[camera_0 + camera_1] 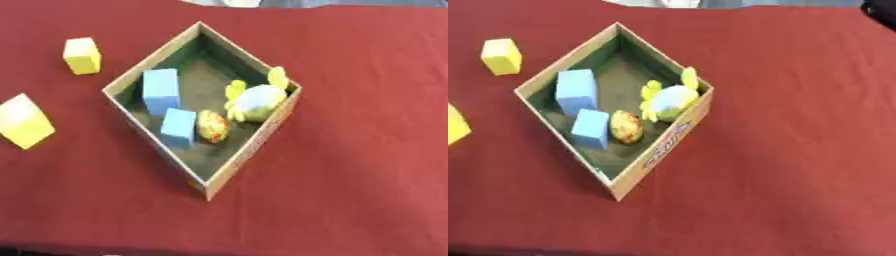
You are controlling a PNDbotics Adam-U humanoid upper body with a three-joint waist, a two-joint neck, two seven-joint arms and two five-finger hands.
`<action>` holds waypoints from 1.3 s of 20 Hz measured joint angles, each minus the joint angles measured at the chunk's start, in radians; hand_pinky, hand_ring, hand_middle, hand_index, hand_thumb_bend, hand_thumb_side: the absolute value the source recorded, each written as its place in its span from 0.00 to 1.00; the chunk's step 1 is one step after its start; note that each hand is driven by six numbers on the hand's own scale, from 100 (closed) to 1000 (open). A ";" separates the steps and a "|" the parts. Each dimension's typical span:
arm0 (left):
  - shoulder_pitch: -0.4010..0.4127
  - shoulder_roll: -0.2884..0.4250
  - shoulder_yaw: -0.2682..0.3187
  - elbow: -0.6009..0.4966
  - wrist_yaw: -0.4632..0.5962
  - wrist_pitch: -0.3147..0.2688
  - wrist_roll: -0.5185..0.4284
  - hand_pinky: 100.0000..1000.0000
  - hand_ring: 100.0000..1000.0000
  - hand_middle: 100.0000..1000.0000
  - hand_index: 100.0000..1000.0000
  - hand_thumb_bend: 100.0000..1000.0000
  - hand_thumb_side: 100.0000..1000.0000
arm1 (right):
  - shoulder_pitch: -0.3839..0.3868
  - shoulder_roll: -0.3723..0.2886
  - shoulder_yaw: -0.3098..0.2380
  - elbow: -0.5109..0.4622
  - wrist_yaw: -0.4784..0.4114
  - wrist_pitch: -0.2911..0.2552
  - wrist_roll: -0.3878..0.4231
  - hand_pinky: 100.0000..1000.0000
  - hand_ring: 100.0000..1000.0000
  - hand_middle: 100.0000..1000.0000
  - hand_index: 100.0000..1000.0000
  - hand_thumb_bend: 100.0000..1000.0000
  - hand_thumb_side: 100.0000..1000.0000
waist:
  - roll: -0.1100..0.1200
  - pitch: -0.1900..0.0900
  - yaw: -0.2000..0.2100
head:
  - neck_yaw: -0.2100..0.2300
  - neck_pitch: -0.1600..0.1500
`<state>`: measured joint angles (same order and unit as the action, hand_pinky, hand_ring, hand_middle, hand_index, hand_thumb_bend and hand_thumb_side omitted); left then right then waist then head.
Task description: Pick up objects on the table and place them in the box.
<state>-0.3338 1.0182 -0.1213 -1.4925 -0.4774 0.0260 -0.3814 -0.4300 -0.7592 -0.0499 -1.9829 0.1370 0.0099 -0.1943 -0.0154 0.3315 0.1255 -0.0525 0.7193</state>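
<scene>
Fingers: neither hand in view, state unknowable | left: two yellow blocks (24, 121) (82, 55) on bench (367, 150), outside box (254, 142) | box holds blue blocks, toys | judgement: left hand likely nearer.

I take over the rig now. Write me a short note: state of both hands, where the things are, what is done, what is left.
Hands: neither the left nor the right hand shows in either eye view.
Box: open cardboard box, set as a diamond on the red cloth.
Done: inside are two blue blocks, a small yellow-orange rounded thing, and a yellow and pale blue toy against the right wall.
Left: two yellow blocks are on the cloth to the left of the box, a small one farther back and a larger one near the left edge.
</scene>
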 measured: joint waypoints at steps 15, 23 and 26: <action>-0.113 -0.101 -0.068 0.127 -0.048 0.012 0.012 0.93 0.85 0.75 0.87 0.54 0.62 | -0.015 0.023 0.008 0.000 -0.008 0.021 0.020 0.86 0.80 0.62 0.81 0.00 0.38 | 0.001 0.000 -0.011 | 0.013 0.000; -0.142 -0.135 -0.071 0.142 -0.010 0.006 0.043 0.86 0.75 0.60 0.75 0.29 0.55 | -0.018 0.026 0.014 0.000 -0.020 0.026 0.035 0.86 0.80 0.62 0.81 0.00 0.44 | 0.001 0.000 -0.014 | 0.016 -0.001; -0.142 -0.139 -0.070 0.142 -0.001 0.018 0.056 0.82 0.70 0.54 0.69 0.20 0.49 | -0.017 0.031 0.014 0.000 -0.022 0.026 0.036 0.86 0.80 0.63 0.81 0.00 0.46 | 0.001 0.000 -0.014 | 0.015 -0.001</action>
<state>-0.4762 0.8792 -0.1917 -1.3503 -0.4788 0.0440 -0.3253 -0.4471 -0.7278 -0.0360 -1.9832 0.1153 0.0360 -0.1588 -0.0149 0.3315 0.1114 -0.0371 0.7187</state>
